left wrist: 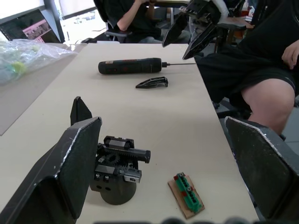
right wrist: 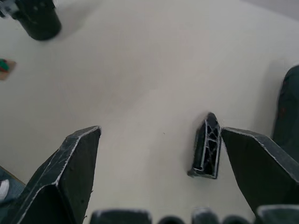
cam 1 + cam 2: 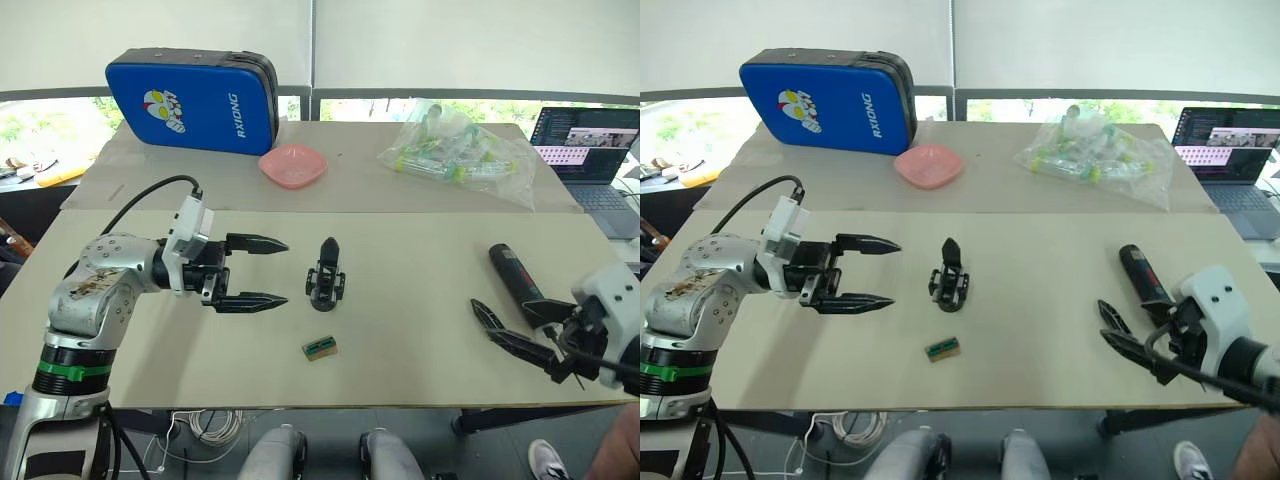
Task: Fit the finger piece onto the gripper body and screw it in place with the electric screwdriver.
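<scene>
The gripper body [image 3: 327, 275] stands upright mid-table, its pointed finger up. My left gripper [image 3: 288, 271] hovers open just left of it, level with it; in the left wrist view the gripper body [image 1: 117, 168] sits close to one finger [image 1: 70, 172]. The electric screwdriver [image 3: 515, 275] lies on the table at the right. Beside it lies the finger piece [image 2: 208, 147], flat on the table. My right gripper [image 2: 159, 133] hangs open over the finger piece, one finger [image 2: 261, 163] close beside it, not touching.
A small tan-and-green block [image 3: 320, 348] lies in front of the gripper body. At the back are a blue case [image 3: 195, 100], a pink bowl [image 3: 293, 165], a bag of tubes [image 3: 455, 150] and a laptop [image 3: 590, 145]. A seated person [image 1: 261, 70] is beyond the table's right edge.
</scene>
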You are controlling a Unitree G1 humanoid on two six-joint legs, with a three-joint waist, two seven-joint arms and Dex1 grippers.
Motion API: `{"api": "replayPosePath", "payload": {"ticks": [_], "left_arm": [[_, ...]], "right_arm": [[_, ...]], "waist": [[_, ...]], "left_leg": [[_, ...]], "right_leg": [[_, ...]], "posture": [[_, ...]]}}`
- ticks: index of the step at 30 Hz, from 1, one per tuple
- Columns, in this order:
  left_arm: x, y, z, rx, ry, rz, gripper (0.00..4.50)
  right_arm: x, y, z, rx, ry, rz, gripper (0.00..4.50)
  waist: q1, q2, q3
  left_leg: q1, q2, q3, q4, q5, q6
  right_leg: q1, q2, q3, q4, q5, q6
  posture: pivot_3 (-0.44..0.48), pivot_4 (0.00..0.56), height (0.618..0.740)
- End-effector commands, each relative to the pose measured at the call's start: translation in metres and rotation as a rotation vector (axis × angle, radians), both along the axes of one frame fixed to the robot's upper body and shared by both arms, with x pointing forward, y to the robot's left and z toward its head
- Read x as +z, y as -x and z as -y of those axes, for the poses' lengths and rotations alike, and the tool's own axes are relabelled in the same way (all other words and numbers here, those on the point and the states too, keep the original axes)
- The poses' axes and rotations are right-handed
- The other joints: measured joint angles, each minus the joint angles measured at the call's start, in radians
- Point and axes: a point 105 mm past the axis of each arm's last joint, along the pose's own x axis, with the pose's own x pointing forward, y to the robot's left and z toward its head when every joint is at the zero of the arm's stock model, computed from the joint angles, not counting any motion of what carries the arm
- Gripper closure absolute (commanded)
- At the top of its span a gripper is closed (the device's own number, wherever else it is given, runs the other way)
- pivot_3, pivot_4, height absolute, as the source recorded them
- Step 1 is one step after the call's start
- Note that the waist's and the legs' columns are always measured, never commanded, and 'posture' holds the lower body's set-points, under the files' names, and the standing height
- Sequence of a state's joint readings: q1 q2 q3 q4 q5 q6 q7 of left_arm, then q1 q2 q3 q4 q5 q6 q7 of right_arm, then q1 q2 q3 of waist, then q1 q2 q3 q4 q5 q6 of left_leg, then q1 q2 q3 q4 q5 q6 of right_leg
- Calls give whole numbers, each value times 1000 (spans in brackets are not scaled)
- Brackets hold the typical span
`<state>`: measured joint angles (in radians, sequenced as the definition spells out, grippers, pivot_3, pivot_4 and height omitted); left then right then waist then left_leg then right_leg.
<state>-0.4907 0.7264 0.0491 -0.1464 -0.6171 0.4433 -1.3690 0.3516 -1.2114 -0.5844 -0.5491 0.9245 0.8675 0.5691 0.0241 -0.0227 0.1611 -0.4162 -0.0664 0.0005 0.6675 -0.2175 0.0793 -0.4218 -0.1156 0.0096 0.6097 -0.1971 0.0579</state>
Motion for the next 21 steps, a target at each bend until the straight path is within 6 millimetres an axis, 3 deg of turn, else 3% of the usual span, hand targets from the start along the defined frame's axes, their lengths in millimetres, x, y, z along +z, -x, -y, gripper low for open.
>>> {"api": "replayPosePath", "payload": {"ticks": [1, 5, 11, 16, 21], "left_arm": [[2, 5, 9, -26, 8, 33, 32], [-5, 2, 11, 1, -11, 50, 32], [-13, 1, 17, -11, -9, 43, 32], [-15, 6, 20, -29, -36, 46, 32], [-20, 4, 6, 29, -28, 18, 32]], "right_arm": [[-11, -16, 21, -63, 104, -103, 0], [-26, -31, 26, -104, 105, -210, 0], [-41, -60, 23, -84, 155, -235, 0], [-54, -66, 24, -90, 198, -303, 0], [-61, -60, 23, -80, 185, -376, 0]], "waist": [[-3, 0, 1], [-6, -1, 1], [-12, 0, 1], [-11, 0, 1], [-12, 0, 1]], "left_leg": [[0, 0, 2, 0, 0, 0], [-2, 0, 2, 1, 0, 0], [-5, 0, 2, 2, 0, 0], [-6, 1, 2, 2, 0, 0], [-6, 0, 2, 2, 0, 0]], "right_leg": [[0, 0, 0, -1, -2, -3], [-1, 0, 1, -1, -2, -5], [-4, 1, 0, 0, 1, 1], [-6, 1, 0, 1, 2, 1], [-6, 0, 0, 1, 3, 1]], "posture": [[0, 150, 740], [0, 150, 740], [0, 150, 740], [0, 150, 740], [0, 150, 740]]}}
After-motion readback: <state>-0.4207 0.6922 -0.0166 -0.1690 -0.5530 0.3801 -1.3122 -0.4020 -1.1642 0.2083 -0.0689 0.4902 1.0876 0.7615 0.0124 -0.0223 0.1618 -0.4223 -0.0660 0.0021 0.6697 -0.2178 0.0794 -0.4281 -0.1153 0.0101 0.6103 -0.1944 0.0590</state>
